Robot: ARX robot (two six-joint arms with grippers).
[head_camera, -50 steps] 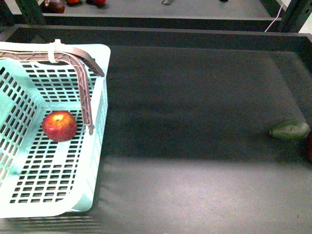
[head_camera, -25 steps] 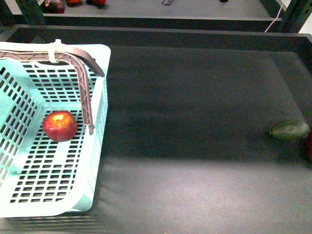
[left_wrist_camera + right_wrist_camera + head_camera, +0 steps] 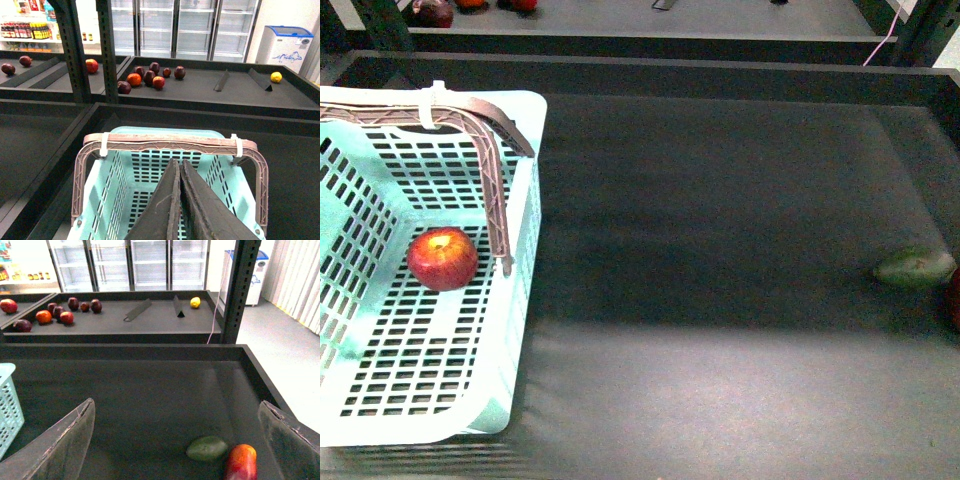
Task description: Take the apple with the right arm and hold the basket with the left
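The pale turquoise basket stands at the left of the dark table, its brown-mauve handles tied with a white zip tie. A red apple with a yellow patch at the stem lies on its floor. My left gripper is shut, with nothing between its fingers, over the basket and short of the handles. My right gripper is open and wide. Between its fingers, on the table, lie a second red-orange apple and a green oval fruit. No arm shows in the front view.
The green fruit lies by the table's right rim, with a sliver of the red fruit beside it. A raised dark rim bounds the table. A shelf behind carries several red fruits and a yellow one. A dark post stands at the back right.
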